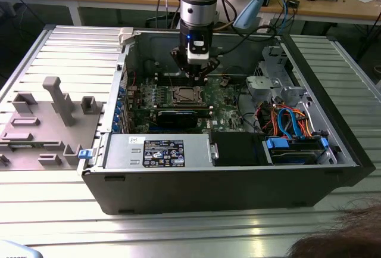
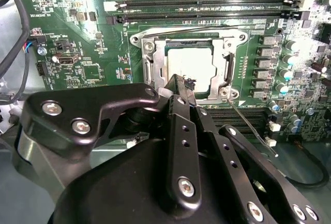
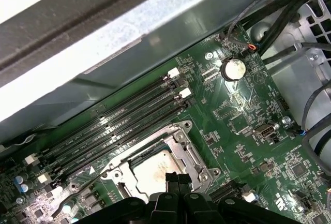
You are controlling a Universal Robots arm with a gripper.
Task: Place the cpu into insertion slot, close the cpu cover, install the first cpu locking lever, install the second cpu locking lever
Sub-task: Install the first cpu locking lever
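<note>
My gripper [image 2: 181, 81], fingers pressed together and holding nothing, hovers at the edge of the cpu [image 2: 189, 62]. The cpu lies in the insertion slot [image 2: 189, 43], the cpu cover [image 2: 154, 63] flat around it. A wire lever [image 2: 249, 127] slants beside it, with green motherboard [image 2: 83, 43] beyond.

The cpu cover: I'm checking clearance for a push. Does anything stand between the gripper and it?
Nothing visible does. In the second wrist view the gripper hangs over the cpu cover, which frames the cpu; a thin wire lever juts out to the side, off that line.
</note>
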